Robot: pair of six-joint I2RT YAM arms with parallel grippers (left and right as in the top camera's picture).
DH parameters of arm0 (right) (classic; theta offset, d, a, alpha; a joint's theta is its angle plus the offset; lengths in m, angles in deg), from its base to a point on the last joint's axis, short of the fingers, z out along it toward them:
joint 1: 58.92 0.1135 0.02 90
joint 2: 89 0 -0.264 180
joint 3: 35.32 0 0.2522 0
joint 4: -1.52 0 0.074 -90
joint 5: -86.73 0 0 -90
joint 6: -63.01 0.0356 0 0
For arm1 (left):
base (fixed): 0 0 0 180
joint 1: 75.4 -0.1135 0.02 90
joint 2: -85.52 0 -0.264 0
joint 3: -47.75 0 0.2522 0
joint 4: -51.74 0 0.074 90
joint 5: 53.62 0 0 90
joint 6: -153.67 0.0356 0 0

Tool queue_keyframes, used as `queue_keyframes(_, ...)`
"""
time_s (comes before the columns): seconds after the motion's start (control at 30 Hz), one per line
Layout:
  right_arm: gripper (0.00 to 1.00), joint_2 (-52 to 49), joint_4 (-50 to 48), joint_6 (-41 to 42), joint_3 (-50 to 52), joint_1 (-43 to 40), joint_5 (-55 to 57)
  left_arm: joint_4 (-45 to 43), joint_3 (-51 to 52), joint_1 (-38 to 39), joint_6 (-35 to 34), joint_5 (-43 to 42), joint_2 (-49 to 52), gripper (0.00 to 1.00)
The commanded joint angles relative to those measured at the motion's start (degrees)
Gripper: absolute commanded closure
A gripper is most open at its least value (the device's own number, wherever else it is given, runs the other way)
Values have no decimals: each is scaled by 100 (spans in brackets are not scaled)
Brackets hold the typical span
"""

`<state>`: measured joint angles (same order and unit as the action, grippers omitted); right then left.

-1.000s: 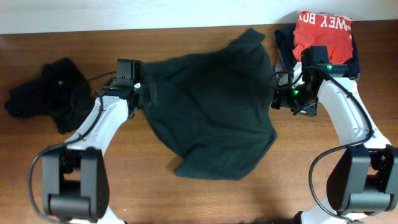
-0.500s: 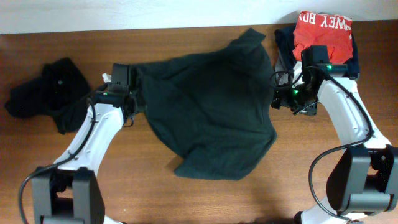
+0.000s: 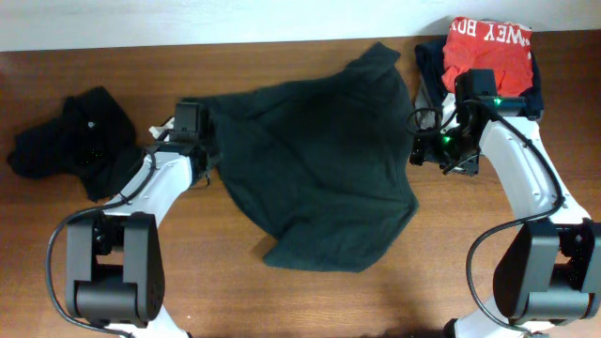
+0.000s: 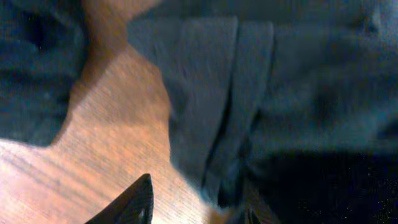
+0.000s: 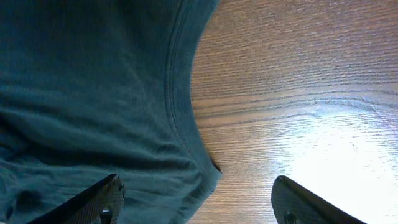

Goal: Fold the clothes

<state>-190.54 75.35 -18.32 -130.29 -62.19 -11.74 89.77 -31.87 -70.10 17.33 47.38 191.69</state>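
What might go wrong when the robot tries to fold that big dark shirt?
The left gripper is at a bunched bit of the dark shirt's left edge, so the cloth might slip out when pulled. The right gripper is open, half over the hem and half over the table, so it might pinch too little. The black pile lies near the left arm and might get dragged.

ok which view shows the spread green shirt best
Overhead: it shows the whole shirt spread out, most of its outline clear. The left wrist view gives only a blurred close-up of folds at one edge; the right wrist view a sharp stretch of stitched hem, nothing of the overall shape.
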Motion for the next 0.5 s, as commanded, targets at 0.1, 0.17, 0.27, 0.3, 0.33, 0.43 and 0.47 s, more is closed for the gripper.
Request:
queue_keyframes(0.1, 20, -9, 20, -96, -66, 35, 13, -79, 33, -205, -179, 61, 157, 54)
queue_keyframes(0.17, 20, -9, 20, -96, -66, 35, 11, -70, 33, -210, -177, 63, 219, 61)
queue_keyframes(0.27, 19, -9, 20, -96, -66, 35, 13, -87, 33, -205, -177, 63, 317, 75)
queue_keyframes(0.3, 19, -11, 20, -96, -66, 35, 13, -96, 33, -210, -177, 66, 345, 81)
queue_keyframes(0.33, 19, -9, 20, -96, -66, 35, 13, -109, 33, -210, -160, 74, 356, 92)
queue_keyframes(0.43, 19, -9, 20, -96, -66, 35, 13, -155, 0, -227, 179, 83, 321, 99)
queue_keyframes(0.47, 19, -9, 22, -96, -66, 35, 13, -151, -42, -236, 376, 81, 291, 99)
